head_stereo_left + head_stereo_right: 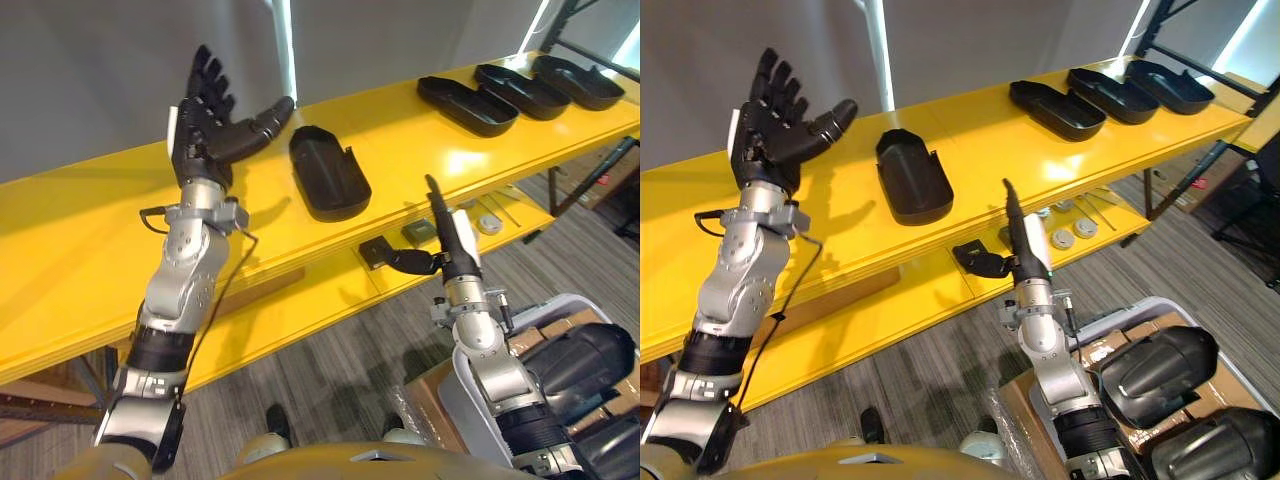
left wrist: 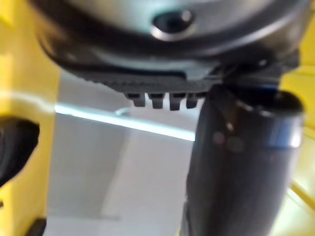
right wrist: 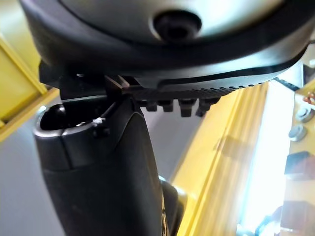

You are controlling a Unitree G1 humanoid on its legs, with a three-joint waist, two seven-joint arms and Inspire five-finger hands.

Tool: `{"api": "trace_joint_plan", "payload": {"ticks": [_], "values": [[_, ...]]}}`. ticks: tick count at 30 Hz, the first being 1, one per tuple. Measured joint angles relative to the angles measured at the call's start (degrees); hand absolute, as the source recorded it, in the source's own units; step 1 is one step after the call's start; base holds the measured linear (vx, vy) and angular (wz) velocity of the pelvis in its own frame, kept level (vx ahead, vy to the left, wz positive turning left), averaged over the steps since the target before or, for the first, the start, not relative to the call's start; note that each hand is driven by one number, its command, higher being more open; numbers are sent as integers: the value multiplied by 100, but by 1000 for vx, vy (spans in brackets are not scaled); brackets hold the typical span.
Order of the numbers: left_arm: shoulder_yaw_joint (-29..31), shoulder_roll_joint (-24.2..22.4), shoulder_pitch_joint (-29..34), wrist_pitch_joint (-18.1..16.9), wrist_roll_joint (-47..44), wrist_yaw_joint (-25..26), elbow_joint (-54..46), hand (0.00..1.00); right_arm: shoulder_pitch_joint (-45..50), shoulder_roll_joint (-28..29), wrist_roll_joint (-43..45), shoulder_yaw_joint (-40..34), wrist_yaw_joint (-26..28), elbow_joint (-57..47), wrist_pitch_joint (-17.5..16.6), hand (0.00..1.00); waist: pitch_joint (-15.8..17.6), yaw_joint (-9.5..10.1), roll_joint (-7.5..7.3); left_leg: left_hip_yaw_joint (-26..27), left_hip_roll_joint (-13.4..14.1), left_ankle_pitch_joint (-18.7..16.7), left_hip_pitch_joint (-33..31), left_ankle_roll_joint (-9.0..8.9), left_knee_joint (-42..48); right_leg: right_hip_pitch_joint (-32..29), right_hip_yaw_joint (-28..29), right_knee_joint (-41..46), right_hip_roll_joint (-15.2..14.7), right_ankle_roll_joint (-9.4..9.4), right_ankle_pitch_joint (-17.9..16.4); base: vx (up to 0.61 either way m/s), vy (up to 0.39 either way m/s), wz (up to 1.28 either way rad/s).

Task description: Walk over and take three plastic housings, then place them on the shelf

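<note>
The left robot hand [image 1: 205,120] spreads wide above the yellow shelf [image 1: 80,250], just beside a black plastic housing [image 1: 328,172]; the right robot hand [image 1: 453,240] stands straight-fingered, empty.

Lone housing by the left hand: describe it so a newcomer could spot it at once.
On the top board of the yellow shelf, three black housings lie in a row at the right end. The lone housing lies nearer the middle, beside the raised open left hand, apart from that row.
</note>
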Motion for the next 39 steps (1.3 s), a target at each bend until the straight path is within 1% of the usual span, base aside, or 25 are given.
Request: {"api": "trace_joint_plan", "payload": {"ticks": [1,4,9,11,13,15,18,19,23,25,30,33,36,39], "values": [[-11,-93,238,-39,-160,-255,-166,100,-176,-51,-125,-27,-88,176,12,100,10,4,27,-62,-8,18,-9,3,-1,35,-59,-2,-4,1,0,-14,8,18],[-13,-245,649,-90,-169,-593,-229,100,-235,-55,-196,-104,-284,249,14,100,22,36,50,-157,-11,37,-29,3,-4,84,-171,-7,-5,1,-11,-29,9,17],[6,-260,1229,-125,-209,-1033,-361,100,-303,-74,-199,-157,-479,439,12,100,37,141,56,-299,-21,46,-146,-15,-5,78,-319,-4,-7,21,-26,-28,15,17],[19,-284,1558,-134,-240,-1344,-492,100,-411,-74,-194,-209,-510,621,12,100,52,215,69,-365,-31,66,-205,-17,-4,67,-380,-5,-11,20,-25,-17,21,16],[24,-303,1719,-137,-381,-1502,-493,100,-492,-74,-195,-223,-522,621,12,100,150,300,89,-384,-27,80,-215,-17,-4,68,-387,-2,-7,19,-24,-14,15,8],[26,-327,1879,-137,-388,-1601,-492,100,-641,-74,-195,-212,-518,621,12,100,273,334,106,-418,-29,93,-231,-18,-4,70,-430,-1,-6,19,-24,-17,7,8],[24,-406,2097,-158,-432,-1774,-491,100,-855,-74,-195,-212,-507,622,12,100,390,409,80,-465,-30,110,-331,-18,-3,10,-485,0,-2,-1,-8,-1,5,8],[14,-408,2141,-240,-431,-1844,-491,100,-950,-74,-195,-211,-507,636,12,100,411,431,71,-487,-29,130,-414,-2,-2,-39,-502,7,3,-3,-4,27,1,13],[16,-456,2153,-496,-447,-1952,-491,100,-1348,-75,-194,-199,-516,938,14,100,669,494,65,-557,-47,206,-445,43,14,-40,-536,36,-4,12,7,19,6,10],[18,-514,2164,-623,-648,-2028,-491,100,-1481,-75,-189,-200,-577,978,13,100,775,555,85,-610,-54,216,-502,43,14,-87,-591,93,-16,4,-7,4,8,12],[20,-521,2219,-643,-683,-2032,-490,100,-1759,-152,-182,-201,-698,978,15,100,993,581,97,-636,-70,232,-568,46,0,-152,-608,142,-41,-3,-33,-21,13,5],[14,-563,2281,-645,-838,-2040,-490,100,-1796,-293,-166,-206,-794,1000,104,100,1063,583,110,-691,-99,225,-627,36,-1,-237,-649,293,-93,8,-108,-26,17,8],[14,-611,2436,-658,-843,-2040,-490,100,-2005,-294,-71,-198,-914,1257,105,100,1105,583,118,-695,-109,224,-629,35,-2,-238,-655,298,-105,9,-108,0,0,0],[10,-632,2464,-659,-865,-2040,-488,100,-2317,-295,70,-199,-1087,1544,105,100,1227,602,158,-736,-105,240,-644,17,-4,-248,-677,341,-106,10,-109,-47,2,5]]}}
